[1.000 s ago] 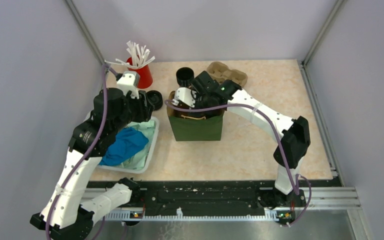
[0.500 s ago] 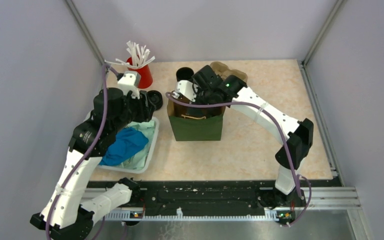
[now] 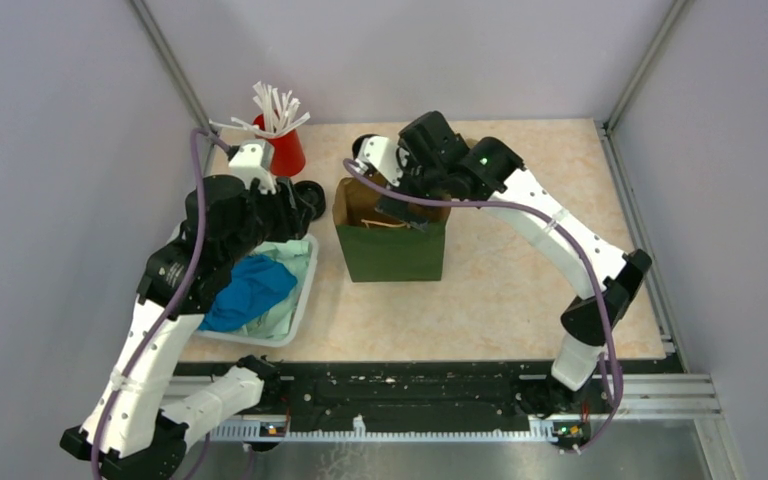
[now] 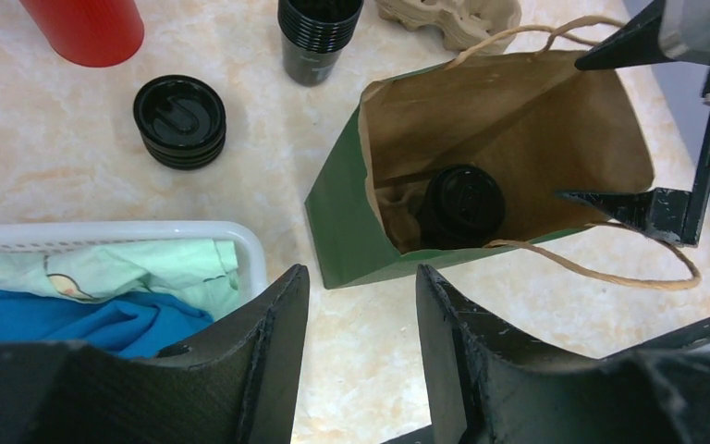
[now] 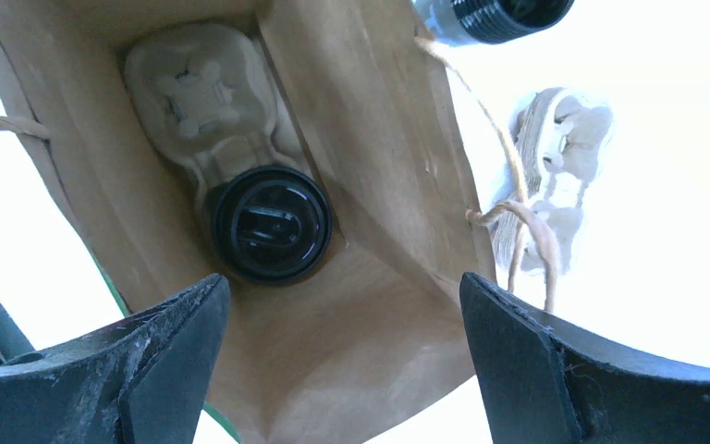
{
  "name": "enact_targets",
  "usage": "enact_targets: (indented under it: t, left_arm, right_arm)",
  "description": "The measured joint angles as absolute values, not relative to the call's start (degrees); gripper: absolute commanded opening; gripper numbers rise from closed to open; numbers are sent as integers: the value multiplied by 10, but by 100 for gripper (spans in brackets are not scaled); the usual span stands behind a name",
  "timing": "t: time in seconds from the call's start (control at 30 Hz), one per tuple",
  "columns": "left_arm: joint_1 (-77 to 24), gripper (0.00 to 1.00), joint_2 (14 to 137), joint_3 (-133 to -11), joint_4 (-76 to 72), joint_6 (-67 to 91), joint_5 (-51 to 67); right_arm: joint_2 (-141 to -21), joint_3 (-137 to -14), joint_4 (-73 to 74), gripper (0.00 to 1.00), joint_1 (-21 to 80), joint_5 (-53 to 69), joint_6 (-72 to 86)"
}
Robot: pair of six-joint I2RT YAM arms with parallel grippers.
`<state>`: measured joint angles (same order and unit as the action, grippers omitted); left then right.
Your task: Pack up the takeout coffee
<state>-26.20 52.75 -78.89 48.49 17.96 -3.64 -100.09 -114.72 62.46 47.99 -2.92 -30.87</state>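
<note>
The top external view looks down from high above the near edge onto the whole tabletop [image 3: 520,290]. The left wrist view looks down at the green paper bag [image 4: 342,231] from some way off. The right wrist view looks into it from close above. Both show the takeout coffee [image 4: 463,205] inside.

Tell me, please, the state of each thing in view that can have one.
paper bag, upright, mouth open
takeout coffee, lidded, upright in pulp tray inside paper bag
left gripper, open, empty
right gripper, open, empty, above paper bag
red cup, upright, holding sticks
</note>
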Motion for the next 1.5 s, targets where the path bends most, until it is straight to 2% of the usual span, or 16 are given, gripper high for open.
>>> enact_targets:
  t: [0.23, 0.37, 0.5, 0.57, 0.73, 0.93, 1.03, 1.17, 1.3, 1.5]
  left_arm:
    - [-262, 55, 568, -806, 480, 248, -34]
    - [-262, 64, 618, -850, 483, 273, -41]
    - [-262, 81, 650, -904, 482, 278, -71]
    - [-258, 85, 670, -936, 477, 277, -88]
    - [-211, 93, 736, -986, 436, 268, -98]
    - [-85, 93, 832, -985, 367, 267, -58]
    - [6, 88, 868, -954, 309, 286, -14]
    - [130, 86, 914, -911, 225, 321, 67]
    - [204, 82, 962, -905, 153, 359, 120]
    - [232, 74, 1012, -920, 86, 395, 171]
  right_arm:
    - [-1006, -1237, 653, 92, 480, -16, -267]
    - [-994, -1267, 648, 93, 482, -34, -221]
    - [-974, -1268, 647, 98, 482, -61, -167]
    - [-950, -1260, 637, 99, 482, -66, -141]
    - [-789, -1150, 542, 99, 482, -74, -82]
    - [-531, -965, 399, 99, 482, -135, -16]
    - [-471, -923, 376, 99, 482, -177, 4]
    - [-464, -875, 376, 99, 482, -216, 33]
    - [-490, -842, 398, 99, 482, -233, 54]
    - [-544, -847, 413, 99, 482, -238, 56]
